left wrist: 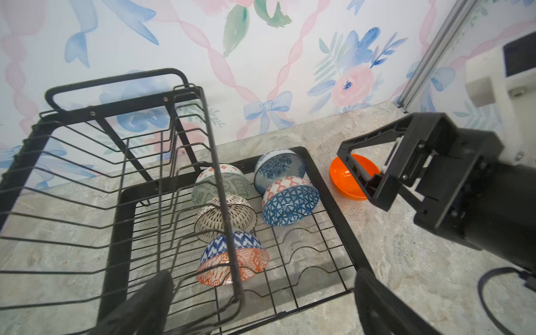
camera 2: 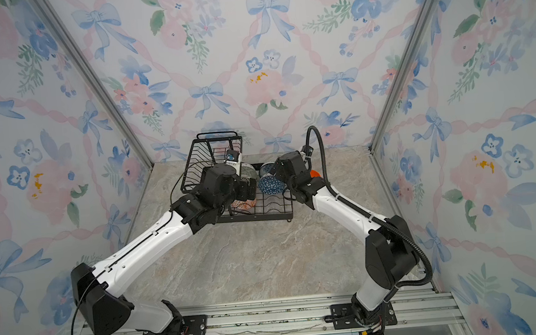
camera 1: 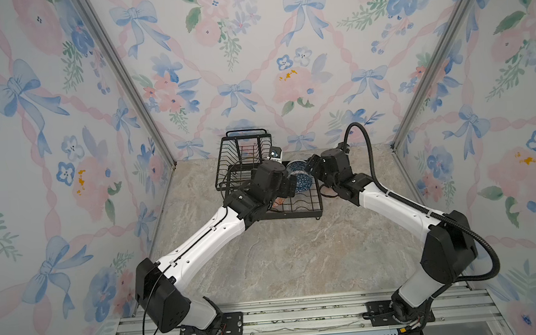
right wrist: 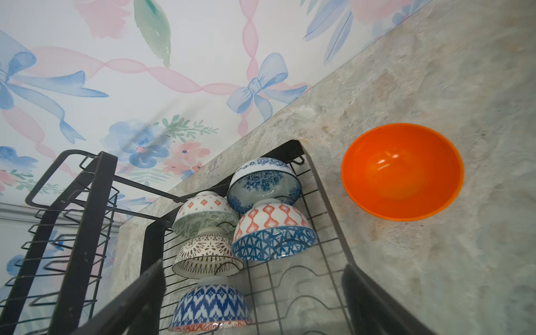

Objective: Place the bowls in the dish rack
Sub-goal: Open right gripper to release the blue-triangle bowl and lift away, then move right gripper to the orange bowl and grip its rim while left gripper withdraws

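Observation:
The black wire dish rack stands at the back of the table. Several patterned bowls stand tilted on edge in its lower tray, openings facing the front: grey-green, blue-and-white floral, blue geometric, brown lattice and an orange-and-white one with blue zigzags. The plain orange bowl sits upright on the table just right of the rack. My left gripper hovers open and empty over the tray's near part. My right gripper is open and empty above the tray's right edge, beside the orange bowl.
The rack's upper basket rises at the back left with nothing in it. The floral back wall stands close behind the rack. Marble tabletop stretches in front. The two wrists are close together over the tray.

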`<action>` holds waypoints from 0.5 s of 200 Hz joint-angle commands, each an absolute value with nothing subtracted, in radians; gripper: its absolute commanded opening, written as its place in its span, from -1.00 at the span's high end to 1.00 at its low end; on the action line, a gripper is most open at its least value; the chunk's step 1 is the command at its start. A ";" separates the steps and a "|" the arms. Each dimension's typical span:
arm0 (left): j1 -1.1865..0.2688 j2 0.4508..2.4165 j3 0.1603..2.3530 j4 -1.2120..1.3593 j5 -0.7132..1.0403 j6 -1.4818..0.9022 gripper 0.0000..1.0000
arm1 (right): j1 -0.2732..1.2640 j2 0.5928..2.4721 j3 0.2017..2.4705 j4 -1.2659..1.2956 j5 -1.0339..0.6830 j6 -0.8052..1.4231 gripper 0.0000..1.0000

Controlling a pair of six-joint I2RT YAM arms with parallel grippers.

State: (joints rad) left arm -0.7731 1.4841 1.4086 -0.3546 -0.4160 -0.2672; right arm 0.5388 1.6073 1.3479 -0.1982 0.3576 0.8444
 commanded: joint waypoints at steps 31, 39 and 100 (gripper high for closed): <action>-0.868 1.627 1.537 -0.351 -0.499 -0.288 -0.96 | 0.430 1.450 1.286 -0.444 0.408 0.778 -0.94; -0.881 1.649 1.556 -0.352 -0.505 -0.281 -0.96 | 0.402 1.429 1.273 -0.455 0.389 0.782 -0.93; -0.922 1.780 1.665 -0.354 -0.498 -0.233 -0.96 | 0.214 1.323 1.156 -0.494 0.201 0.763 -0.94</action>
